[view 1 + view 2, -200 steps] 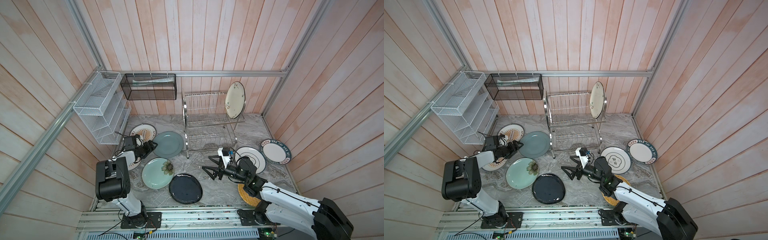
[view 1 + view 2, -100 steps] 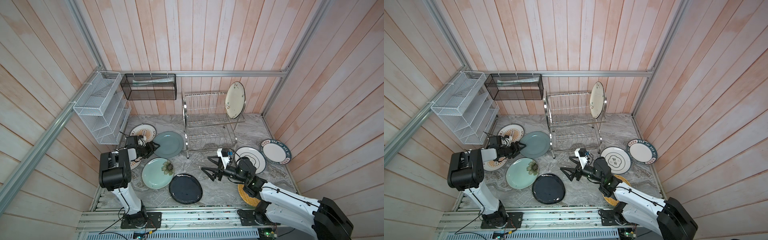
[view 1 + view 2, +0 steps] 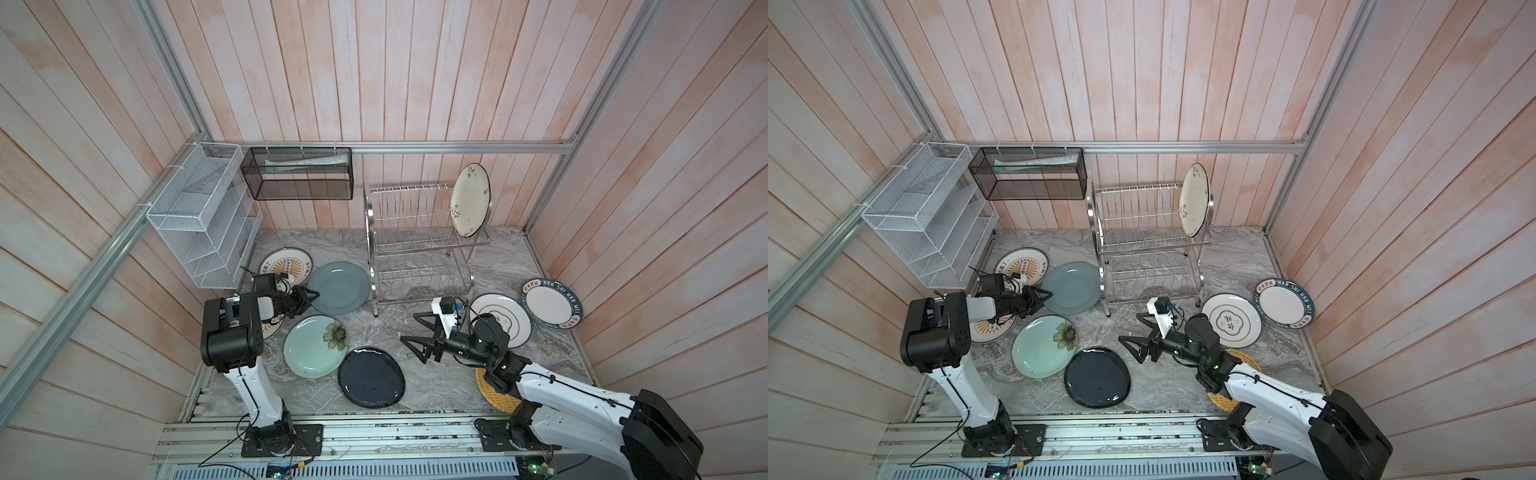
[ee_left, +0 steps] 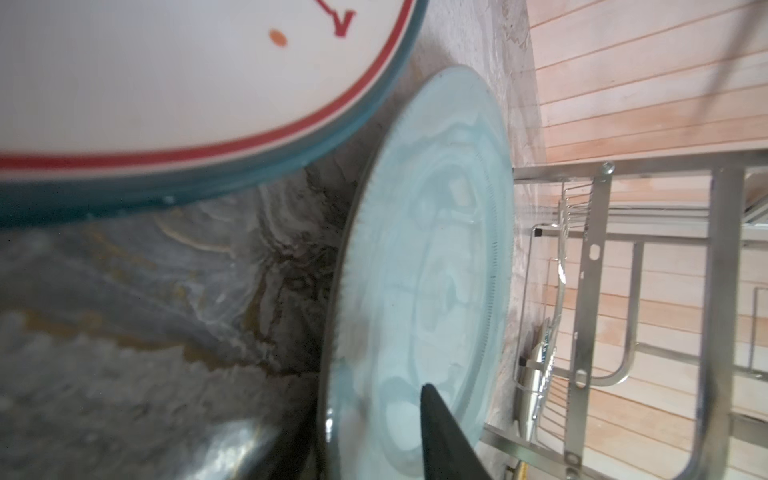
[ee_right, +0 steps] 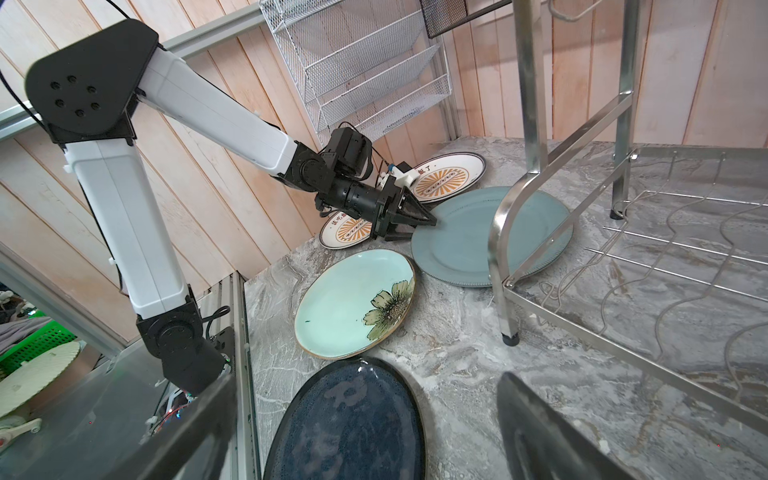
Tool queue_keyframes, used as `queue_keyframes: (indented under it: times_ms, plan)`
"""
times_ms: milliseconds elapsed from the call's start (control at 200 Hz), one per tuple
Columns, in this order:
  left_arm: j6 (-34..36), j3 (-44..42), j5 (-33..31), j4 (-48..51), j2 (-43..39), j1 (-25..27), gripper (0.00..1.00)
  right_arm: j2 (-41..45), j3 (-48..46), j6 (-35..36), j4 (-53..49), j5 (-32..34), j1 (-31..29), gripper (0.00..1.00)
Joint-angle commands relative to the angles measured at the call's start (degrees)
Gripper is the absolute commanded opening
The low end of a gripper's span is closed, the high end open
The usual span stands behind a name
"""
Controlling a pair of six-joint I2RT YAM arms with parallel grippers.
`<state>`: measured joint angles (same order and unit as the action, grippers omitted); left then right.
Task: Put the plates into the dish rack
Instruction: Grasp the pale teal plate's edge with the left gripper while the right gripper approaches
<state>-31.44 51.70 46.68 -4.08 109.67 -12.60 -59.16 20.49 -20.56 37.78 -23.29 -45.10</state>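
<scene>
Left fingers (image 5: 417, 217) pinch grey-blue plate (image 5: 465, 245) rim (right fingers (image 5: 536, 432) wide, well apart).

grey marble top (image 3: 436, 386), w/ plates (image 3: 338, 287), steel rack (image 3: 419, 243)

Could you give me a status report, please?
Left gripper jaws pinching grey-blue plate rim. Right gripper open. Cream plate in dish rack. Rack leg beside plate's far edge.
</scene>
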Motion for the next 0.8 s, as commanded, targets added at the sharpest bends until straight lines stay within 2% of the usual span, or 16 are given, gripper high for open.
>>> queue_keyframes:
  times_ms: [0,50,140,270,505,795]
  plan:
    - [-1.27,-0.27,0.19,-1.14,2.19,0.25,0.23,-0.29,-0.20,0.80,1.52,-0.45,-0.41,0.97]
    - [-2.53,-0.50,1.00,-2.66,2.27,0.21,0.12,-0.28,-0.26,0.84,1.53,-0.41,-0.43,0.98]
    - [-6.61,-2.12,3.34,-7.80,0.96,0.22,0.00,-0.26,-0.25,0.80,1.43,0.00,-0.43,0.98]
    - [-10.95,-3.93,4.36,-12.27,-3.18,0.21,0.00,-0.03,-0.31,0.69,1.19,0.95,-0.41,0.98]
    - [-15.21,-4.93,4.29,-13.55,-12.01,0.21,0.00,-0.26,-0.30,0.82,0.85,1.59,-0.44,0.98]
    - [-16.90,-5.56,1.13,-10.80,-22.41,0.14,0.00,-0.78,-0.10,1.30,0.20,3.05,-0.43,0.98]
